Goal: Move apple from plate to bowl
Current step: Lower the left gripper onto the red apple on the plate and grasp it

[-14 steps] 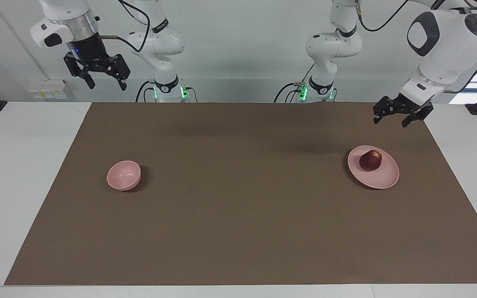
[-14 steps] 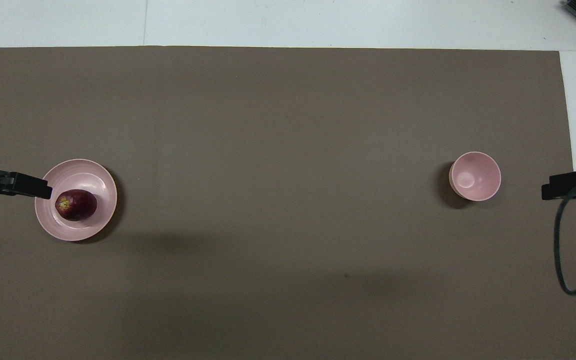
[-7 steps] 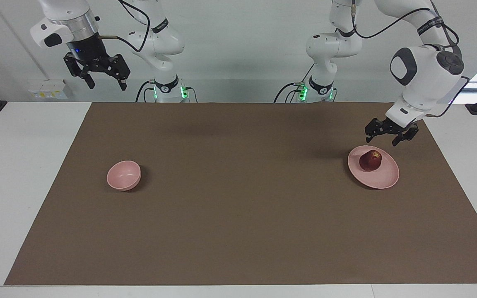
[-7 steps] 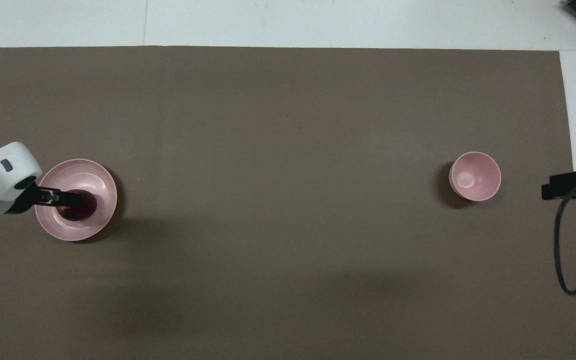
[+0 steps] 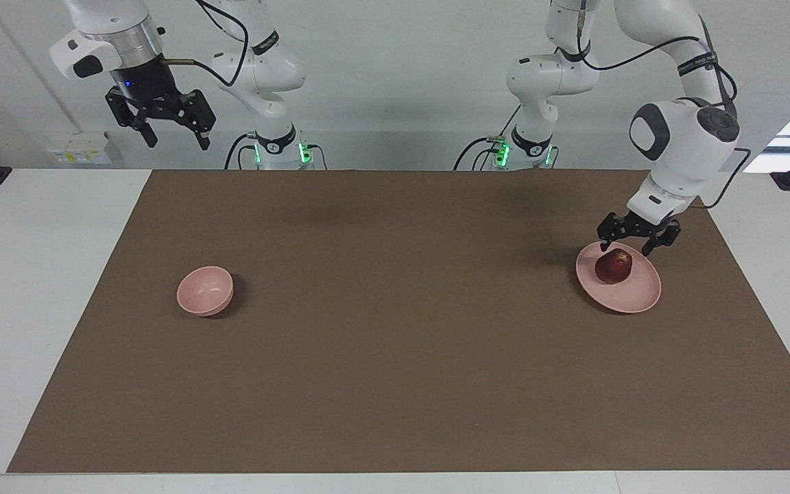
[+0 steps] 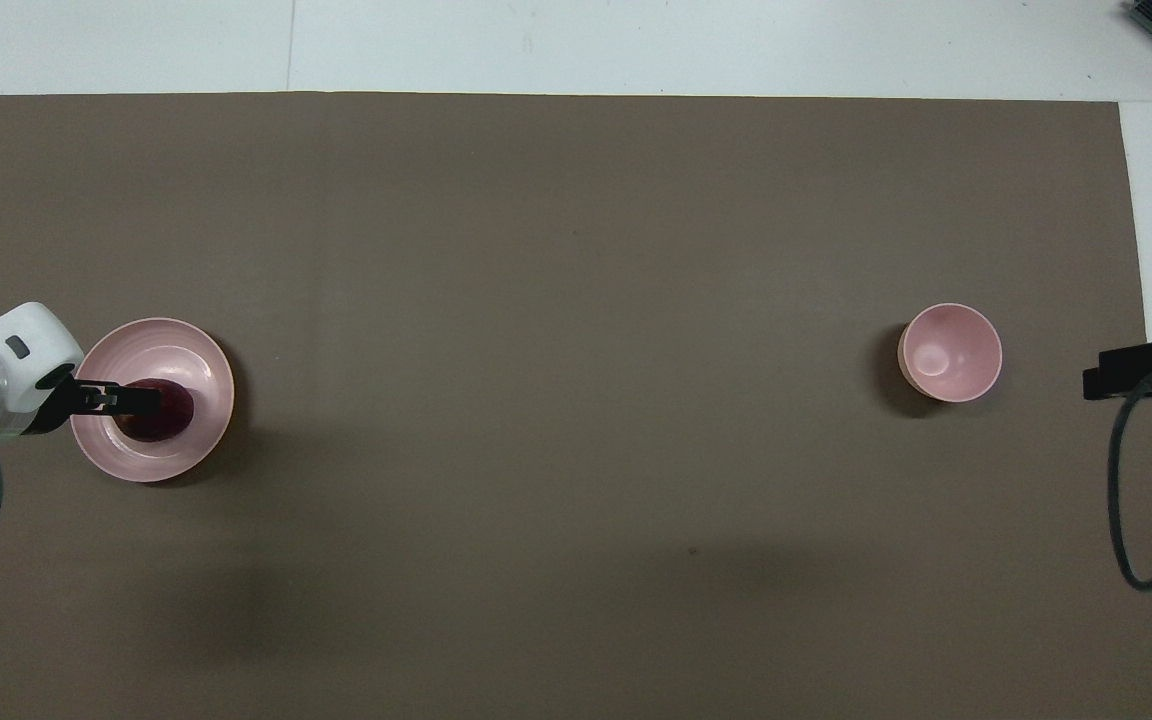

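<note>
A white desk (image 5: 38, 288) carries a wide brown mat (image 5: 409, 343), with a pale wall rising where the two arm bases stand and a power outlet strip (image 5: 79, 147) low on that wall toward the right arm's end. The pink plate (image 5: 635, 296) lies toward the left arm's end of the mat with the dark red apple (image 5: 614, 266) resting on it, and the small pink bowl (image 5: 205, 291) stands well apart from them toward the right arm's end. Compared with a second ago, the left arm has swung down and inward: its gripper then hung over the mat's edge, well above the plate, and now sits low, directly over the apple, while plate, apple and bowl have not shifted. The left gripper (image 5: 629, 243) has its fingers spread wide, one tip to each side just above the fruit, gripping nothing; whether a tip touches the apple cannot be told. The right gripper (image 5: 174, 139) waits high over the desk's edge at its own end, fingers spread, holding nothing.
</note>
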Controlling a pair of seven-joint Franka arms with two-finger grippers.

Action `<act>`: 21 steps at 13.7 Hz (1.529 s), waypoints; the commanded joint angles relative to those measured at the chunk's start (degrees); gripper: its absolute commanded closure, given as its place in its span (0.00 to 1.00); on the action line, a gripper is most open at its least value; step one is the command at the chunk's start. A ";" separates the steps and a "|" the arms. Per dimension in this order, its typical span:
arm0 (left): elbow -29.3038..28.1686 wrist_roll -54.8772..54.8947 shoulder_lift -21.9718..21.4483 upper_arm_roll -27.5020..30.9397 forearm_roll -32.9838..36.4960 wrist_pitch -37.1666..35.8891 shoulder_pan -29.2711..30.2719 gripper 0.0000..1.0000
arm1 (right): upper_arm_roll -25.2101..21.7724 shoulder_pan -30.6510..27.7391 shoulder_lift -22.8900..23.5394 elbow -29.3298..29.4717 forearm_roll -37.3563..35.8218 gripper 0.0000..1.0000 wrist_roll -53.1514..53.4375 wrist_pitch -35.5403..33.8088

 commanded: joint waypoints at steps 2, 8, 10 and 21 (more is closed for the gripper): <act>-3.61 0.46 0.65 -0.26 -4.62 5.76 0.29 0.00 | -0.04 -0.39 -0.10 -0.07 0.07 0.00 -0.85 -0.38; -4.14 0.28 0.22 -0.26 -4.72 1.20 0.38 0.58 | -0.04 -0.39 -0.18 -0.07 0.07 0.00 -0.85 -0.38; -3.44 0.28 0.39 -0.35 -4.72 -0.39 0.38 0.89 | -0.04 -0.39 -0.18 -0.07 0.07 0.00 -0.85 -0.38; 7.99 0.28 -2.94 -6.75 -27.11 -22.37 -0.50 1.00 | -0.12 -0.21 -0.71 -0.33 0.41 0.00 -4.52 -0.38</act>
